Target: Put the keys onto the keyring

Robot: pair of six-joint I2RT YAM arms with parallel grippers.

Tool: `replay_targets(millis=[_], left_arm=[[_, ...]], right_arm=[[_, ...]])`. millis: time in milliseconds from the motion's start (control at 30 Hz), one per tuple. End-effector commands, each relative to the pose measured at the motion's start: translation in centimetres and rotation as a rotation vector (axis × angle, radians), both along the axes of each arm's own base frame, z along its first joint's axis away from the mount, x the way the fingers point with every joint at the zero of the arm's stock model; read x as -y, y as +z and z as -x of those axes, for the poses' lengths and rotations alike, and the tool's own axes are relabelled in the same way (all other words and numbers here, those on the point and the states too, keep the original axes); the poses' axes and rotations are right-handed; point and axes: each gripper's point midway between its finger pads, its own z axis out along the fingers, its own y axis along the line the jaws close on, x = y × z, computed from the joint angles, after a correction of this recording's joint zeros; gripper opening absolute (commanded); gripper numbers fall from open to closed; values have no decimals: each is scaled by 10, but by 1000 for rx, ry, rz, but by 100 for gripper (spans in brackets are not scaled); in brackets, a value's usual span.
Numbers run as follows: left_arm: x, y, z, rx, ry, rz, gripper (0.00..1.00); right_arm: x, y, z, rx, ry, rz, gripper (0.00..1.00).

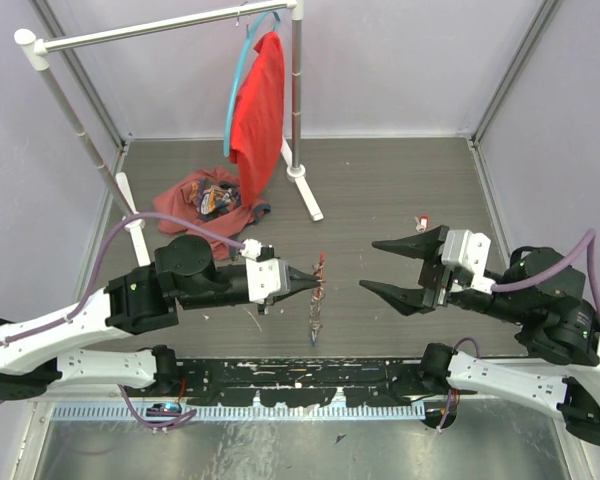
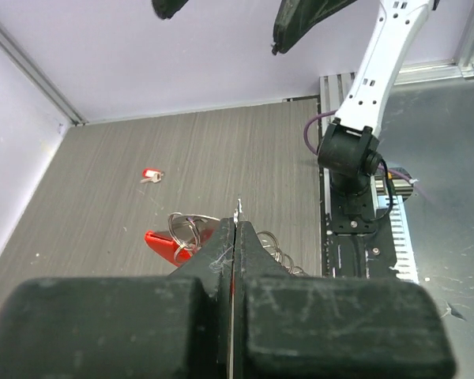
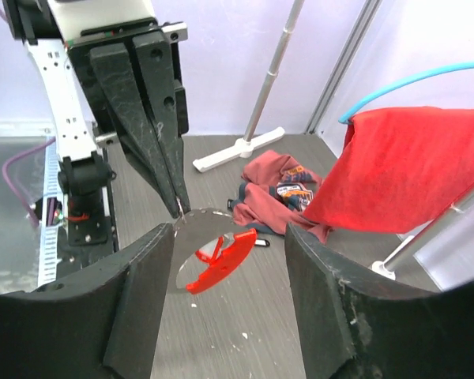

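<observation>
**Left arm presents the keyring; right arm faces it, empty.**
Left gripper (image 1: pixel 313 280) is clenched on the keyring (image 1: pixel 318 300), its chain dangling toward the bases. Right gripper (image 1: pixel 368 265) stands released just beside it. A red-headed key (image 1: pixel 421 222) lies on the table (image 1: pixel 400 180), nearer the right arm.

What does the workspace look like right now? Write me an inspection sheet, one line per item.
Surface: grey table, a few white flecks.
Job's things: keyring with red tag hangs from the left hand; one red-headed key lies apart on the table.
Clutter: crumpled red cloth on the table.
Hands: left hand shut on the keyring; right hand open, empty, facing it.
Cables: purple cables along both arms.
Surroundings: white rack holding a red shirt and blue hanger; pale walls.
</observation>
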Motion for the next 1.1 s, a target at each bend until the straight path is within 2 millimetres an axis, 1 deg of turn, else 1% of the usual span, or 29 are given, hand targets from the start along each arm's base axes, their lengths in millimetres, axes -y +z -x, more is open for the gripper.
replay_targets(millis=[0,33,100,167,233,400,500,600,800,1067], left_arm=[[-1,19,2,89,-23,92,0],[-2,21,3,110,-35,100,0],[-3,19,7,167,-68,97,0],[-3,16,8,238,-88,93,0],[-5,13,9,311,-109,86,0],[-10,14,16,487,-172,100,0],[-13,14,23,582,-215,116,0],[-17,18,28,637,-241,138,0],[-21,20,31,764,-262,148,0],[-18,12,33,887,-305,122,0]], right_arm=[[-13,15,-11,-31,-29,-118,66],[-13,15,-14,-70,-45,-135,68],[-16,11,-15,-105,-49,-140,69],[-21,3,-12,-81,-16,-107,69],[-23,-4,-13,-61,-14,-83,68],[-25,-16,-15,25,-3,-31,63],[-24,-22,-14,84,5,-13,61],[-20,-25,-12,140,11,-4,61],[-10,-29,-6,235,22,8,61],[-6,-40,0,302,51,44,60]])
